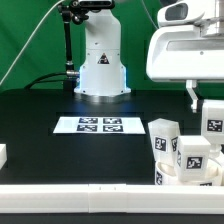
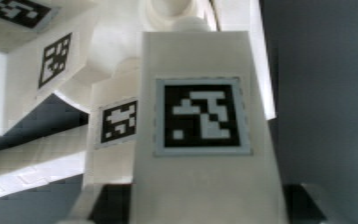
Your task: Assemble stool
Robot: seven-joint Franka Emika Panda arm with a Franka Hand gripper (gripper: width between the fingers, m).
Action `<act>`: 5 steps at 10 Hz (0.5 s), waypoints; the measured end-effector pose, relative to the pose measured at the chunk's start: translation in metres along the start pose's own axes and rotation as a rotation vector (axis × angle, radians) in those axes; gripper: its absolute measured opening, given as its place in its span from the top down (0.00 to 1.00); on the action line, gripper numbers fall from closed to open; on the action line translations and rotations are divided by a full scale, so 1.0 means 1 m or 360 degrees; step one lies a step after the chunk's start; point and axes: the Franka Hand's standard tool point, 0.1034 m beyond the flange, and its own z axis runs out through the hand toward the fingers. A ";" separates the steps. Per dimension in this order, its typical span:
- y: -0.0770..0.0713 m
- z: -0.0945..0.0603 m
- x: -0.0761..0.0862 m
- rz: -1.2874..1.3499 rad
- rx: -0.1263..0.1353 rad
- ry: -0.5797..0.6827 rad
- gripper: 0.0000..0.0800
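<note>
GRIP: your gripper [image 2: 202,208] clamps the white plastic block leg [image 2: 197,110] | PLACE: round white plastic disc seat [image 1: 178,178] below the gripper | RISK: lower tilted and you knock the standing white legs [image 1: 163,136].

A robotics lab test bench: black tabletop [image 1: 40,135], green backdrop [image 1: 30,40], a white robot arm base [image 1: 100,65], the marker board [image 1: 98,125], and a square tag on each white stool leg [image 1: 163,135].

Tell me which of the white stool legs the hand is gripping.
The leg at the exterior view's far right: it sits higher than the other two legs and is clamped in the hand. Those two stand lower, untouched.
</note>
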 end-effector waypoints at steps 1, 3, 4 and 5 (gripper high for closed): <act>-0.006 0.001 -0.001 0.0005 0.0039 0.0060 0.57; -0.007 0.006 -0.009 -0.0045 0.0027 0.0048 0.57; -0.008 0.007 -0.010 -0.0049 0.0026 0.0045 0.57; -0.007 0.007 -0.011 -0.0055 0.0024 0.0044 0.57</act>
